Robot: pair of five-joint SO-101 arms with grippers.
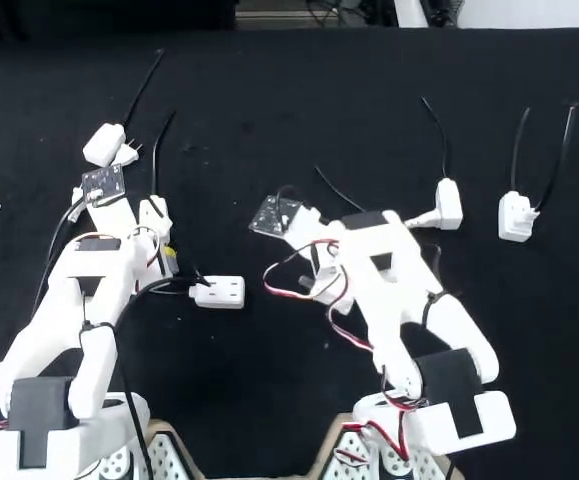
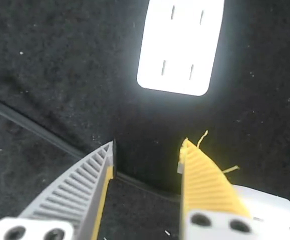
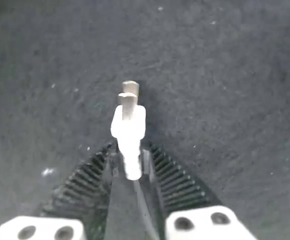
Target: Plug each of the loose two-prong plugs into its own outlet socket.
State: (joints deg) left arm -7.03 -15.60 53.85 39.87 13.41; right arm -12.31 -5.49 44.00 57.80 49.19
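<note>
The right pincer (image 3: 129, 151) is clamped on a white plug (image 3: 128, 125). The two metal prongs stick out past the fingertips and point away over the black table (image 1: 299, 110). The plug hangs above the cloth and is not in any hole yet.

The left pincer (image 2: 147, 145) is apart and holds nothing. A black cord (image 2: 29, 127) runs across the table under it. Just ahead of it lies the white socket block (image 2: 180, 45), flat, with its slots facing up. From above, the block sits at the left arm's fingertips, with bare table between it and the plug.

The step now looks like this: bring the plug over to the block and push it in. To do it well, I think the right pincer should keep its tight squeeze, so the plug does not twist. The prongs need to turn to face down at the slots. Both prongs should line up with one pair of slots before any push. Then the push should go straight in, not at a slant. The block is light and may slide, so the left pincer could hold it down by the edge.
</note>
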